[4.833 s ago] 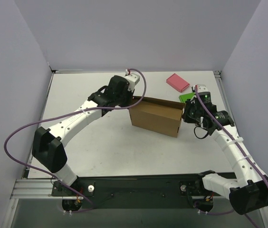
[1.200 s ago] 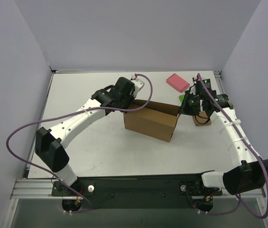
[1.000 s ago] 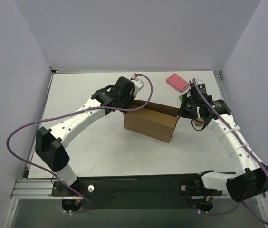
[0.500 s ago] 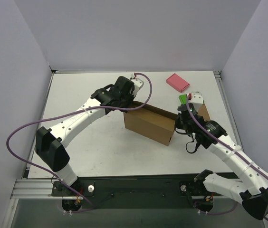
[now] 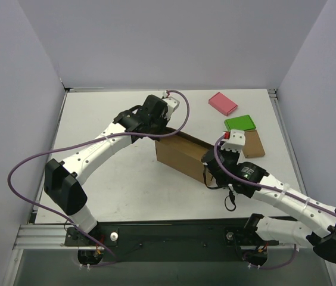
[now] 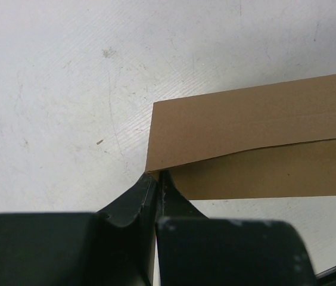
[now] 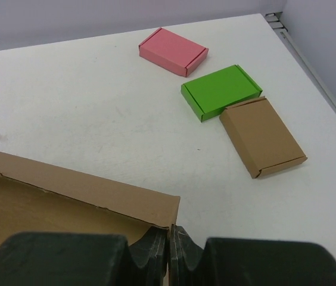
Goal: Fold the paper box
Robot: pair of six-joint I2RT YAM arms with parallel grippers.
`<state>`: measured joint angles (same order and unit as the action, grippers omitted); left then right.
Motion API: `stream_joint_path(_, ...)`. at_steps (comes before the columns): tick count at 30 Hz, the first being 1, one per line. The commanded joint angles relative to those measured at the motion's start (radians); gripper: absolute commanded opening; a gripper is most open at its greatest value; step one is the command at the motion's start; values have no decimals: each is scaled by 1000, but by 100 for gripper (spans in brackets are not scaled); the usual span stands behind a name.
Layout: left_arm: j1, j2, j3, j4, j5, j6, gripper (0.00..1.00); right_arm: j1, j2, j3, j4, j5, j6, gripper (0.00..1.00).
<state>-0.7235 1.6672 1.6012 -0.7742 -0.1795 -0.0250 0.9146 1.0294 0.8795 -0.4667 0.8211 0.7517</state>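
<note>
The paper box (image 5: 177, 156) is a brown cardboard piece standing on its edge in mid-table, one long panel facing the arms. My left gripper (image 5: 161, 131) is shut on its far left top corner; in the left wrist view the fingertips (image 6: 150, 186) pinch the corner of the cardboard (image 6: 257, 128). My right gripper (image 5: 208, 173) is shut on the box's right end. In the right wrist view that gripper (image 7: 171, 233) clamps the end wall's top edge, and the box's long wall (image 7: 84, 187) runs off to the left.
A pink block (image 5: 223, 103), a green block (image 5: 240, 123) and a small brown block (image 5: 252, 143) lie flat on the table at the far right, behind my right arm. They show again in the right wrist view: pink (image 7: 174, 52), green (image 7: 220, 91), brown (image 7: 262, 136). Walls enclose the table on three sides.
My right arm has shifted slightly left and toward the near edge, drawing the box's right end with it; the green and brown blocks are now uncovered. The left gripper has held still.
</note>
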Motion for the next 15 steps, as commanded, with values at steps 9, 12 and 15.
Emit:
stream_joint_path(9,7,14,-7,10,155,-84,0,220,208,13,-283,-33,215,0)
stream_joint_path(12,9,11,-17,15,155,-50,0,259,224,62,-323,-27,219,2)
stream_joint_path(15,7,6,-38,13,138,13,0,271,228,124,-368,-31,204,19)
